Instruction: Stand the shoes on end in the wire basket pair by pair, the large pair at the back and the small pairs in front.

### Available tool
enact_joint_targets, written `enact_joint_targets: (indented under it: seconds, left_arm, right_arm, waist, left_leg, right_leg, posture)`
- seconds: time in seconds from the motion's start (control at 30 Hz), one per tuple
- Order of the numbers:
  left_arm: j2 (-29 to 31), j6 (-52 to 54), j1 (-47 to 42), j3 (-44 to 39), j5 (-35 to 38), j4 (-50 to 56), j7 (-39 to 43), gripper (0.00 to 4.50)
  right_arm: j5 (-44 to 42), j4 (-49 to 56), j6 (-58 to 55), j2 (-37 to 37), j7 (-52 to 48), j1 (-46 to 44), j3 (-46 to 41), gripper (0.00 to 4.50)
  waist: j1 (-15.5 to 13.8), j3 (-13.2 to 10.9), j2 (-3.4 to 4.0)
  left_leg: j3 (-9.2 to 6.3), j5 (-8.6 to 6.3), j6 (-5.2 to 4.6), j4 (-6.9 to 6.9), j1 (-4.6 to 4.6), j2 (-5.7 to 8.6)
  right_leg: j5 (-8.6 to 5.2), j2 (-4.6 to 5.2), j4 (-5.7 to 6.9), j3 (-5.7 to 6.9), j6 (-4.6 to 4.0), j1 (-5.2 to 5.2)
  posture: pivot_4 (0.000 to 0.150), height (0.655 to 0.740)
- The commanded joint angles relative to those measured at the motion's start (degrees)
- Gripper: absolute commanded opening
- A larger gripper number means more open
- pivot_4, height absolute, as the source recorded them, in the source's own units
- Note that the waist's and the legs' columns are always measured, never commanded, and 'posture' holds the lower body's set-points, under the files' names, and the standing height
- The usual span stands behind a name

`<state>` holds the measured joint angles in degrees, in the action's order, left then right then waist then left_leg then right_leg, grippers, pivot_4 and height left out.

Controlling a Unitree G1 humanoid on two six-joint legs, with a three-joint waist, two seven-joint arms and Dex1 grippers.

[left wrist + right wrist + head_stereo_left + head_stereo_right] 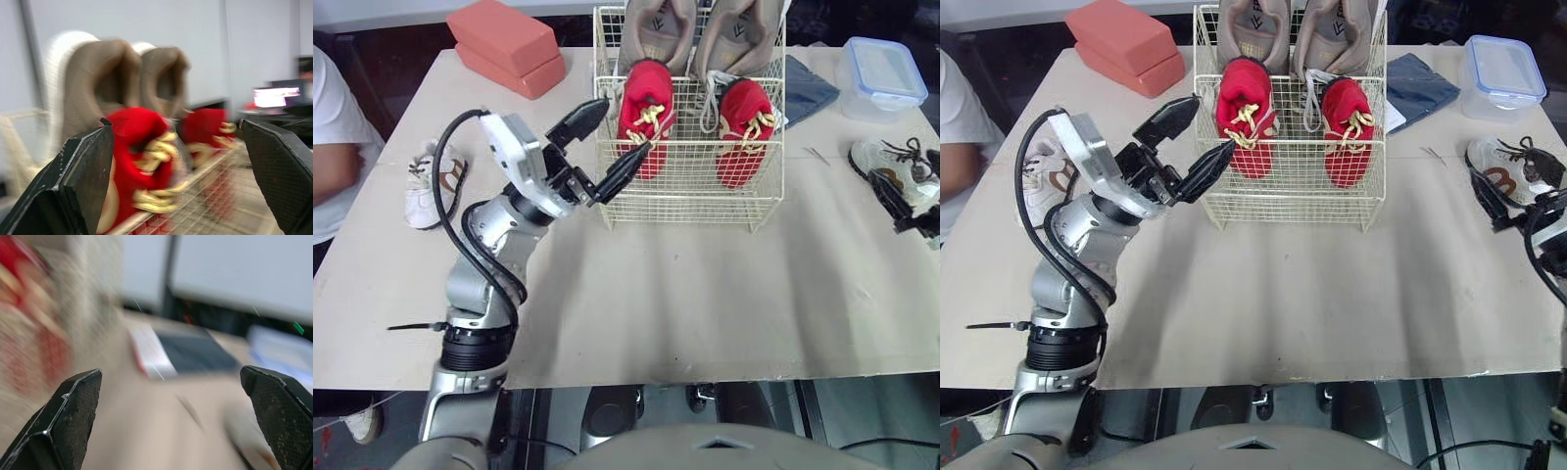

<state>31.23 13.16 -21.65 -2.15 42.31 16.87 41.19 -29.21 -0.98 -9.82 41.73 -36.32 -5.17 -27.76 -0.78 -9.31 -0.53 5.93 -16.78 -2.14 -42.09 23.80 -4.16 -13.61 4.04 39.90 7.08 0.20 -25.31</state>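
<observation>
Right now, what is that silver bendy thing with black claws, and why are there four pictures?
It is a robot's arm. The black claws are its left gripper, open and holding nothing, beside the wire basket. Two pictures come from cameras in the robot's head, looking down at the table. The other two come from cameras on its wrists, looking out between the claws. The right gripper is open too, near a small white shoe; the other white shoe lies across the table. In the basket stand two big tan shoes at the back and two small red shoes in front. Also there: pink blocks, a plastic box, a blue cloth and a person in a white shirt.
</observation>
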Motion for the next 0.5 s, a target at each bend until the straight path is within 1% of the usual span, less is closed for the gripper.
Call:
enact_joint_targets:
  seconds: [0.03, 0.1, 0.2, 0.27, 0.37, 0.5]
  left_arm:
    - [5.35, 7.72, -3.65, -2.97, 6.15, 4.23, 4.02, 4.45]
    - [8.06, 10.95, -4.94, -3.99, 8.36, 4.83, 5.98, 4.45]
    - [15.12, 17.86, -6.71, -5.81, 14.02, 6.58, 12.70, 4.45]
    - [17.71, 20.87, -7.58, -6.69, 16.69, 7.33, 14.64, 4.45]
    - [19.70, 23.90, -9.00, -7.96, 19.42, 8.27, 15.73, 4.45]
    - [20.33, 26.70, -9.76, -8.70, 21.56, 9.28, 16.05, 4.45]
  right_arm:
    - [2.35, -9.84, 1.85, 3.64, -2.49, -3.70, -1.24, 4.50]
    - [2.76, -15.24, 1.71, 4.94, -3.82, -5.95, -1.11, 4.50]
    - [2.37, -26.28, -1.68, 6.12, -4.79, -12.08, -0.82, 4.50]
    - [2.87, -31.91, -2.08, 6.84, -5.72, -15.24, -0.40, 4.50]
    - [4.70, -40.45, -0.75, 8.34, -6.90, -19.81, 0.42, 4.50]
    - [7.61, -49.23, 0.98, 9.58, -8.84, -24.55, 2.58, 4.50]
  waist:
    - [0.05, -0.02, -0.01]
    - [0.10, -0.03, -0.01]
    - [0.33, -0.11, -0.01]
    - [0.29, -0.14, 0.01]
    - [0.14, -0.18, 0.05]
    - [0.08, -0.19, 0.06]
  left_leg:
    - [0.03, 0.02, 0.04, 0.01, 0.00, 0.01]
    - [0.09, 0.04, 0.07, 0.01, 0.00, 0.01]
    - [0.17, 0.10, 0.17, 0.04, 0.00, 0.00]
    - [0.22, 0.10, 0.18, 0.06, 0.01, 0.00]
    - [0.23, 0.11, 0.19, 0.08, 0.02, 0.00]
    - [0.22, 0.11, 0.20, 0.08, 0.03, 0.01]
  right_leg:
    - [0.00, -0.01, 0.02, -0.02, 0.00, -0.02]
    - [-0.01, -0.05, 0.02, -0.02, 0.01, -0.07]
    - [-0.01, -0.07, 0.02, -0.10, 0.02, -0.12]
    - [-0.01, -0.05, 0.02, -0.15, 0.02, -0.16]
    - [-0.01, -0.03, 0.00, -0.18, 0.02, -0.16]
    - [-0.01, -0.02, 0.00, -0.32, 0.02, -0.16]
  posture:
    - [0.150, 0.6860]
    - [0.150, 0.6860]
    - [0.150, 0.6860]
    - [0.150, 0.6860]
    - [0.150, 0.6860]
    - [0.150, 0.6860]
